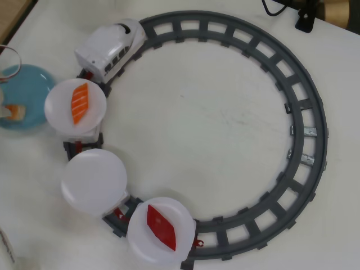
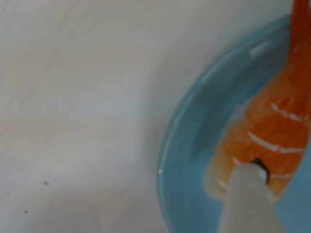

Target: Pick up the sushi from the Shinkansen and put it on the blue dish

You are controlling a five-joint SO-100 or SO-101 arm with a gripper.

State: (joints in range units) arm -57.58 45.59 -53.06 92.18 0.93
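Note:
The sushi (image 2: 272, 131), orange with pale stripes and a tail, lies on the blue dish (image 2: 194, 145) in the wrist view. A white fingertip (image 2: 249, 194) of my gripper rests against its near end; the other finger is hidden. In the overhead view the blue dish (image 1: 31, 87) sits at the left edge with the sushi (image 1: 14, 112) on it, and the gripper is almost wholly out of frame. The Shinkansen (image 1: 109, 48) stands on the track at upper left. Its three plate cars trail downward.
A grey ring track (image 1: 306, 112) fills the table. The first white plate (image 1: 59, 112) carries a flat salmon piece (image 1: 80, 103), the middle plate (image 1: 93, 180) is bare, and the last plate (image 1: 140, 242) holds a dark red piece (image 1: 161, 226). Black cable is at the top right.

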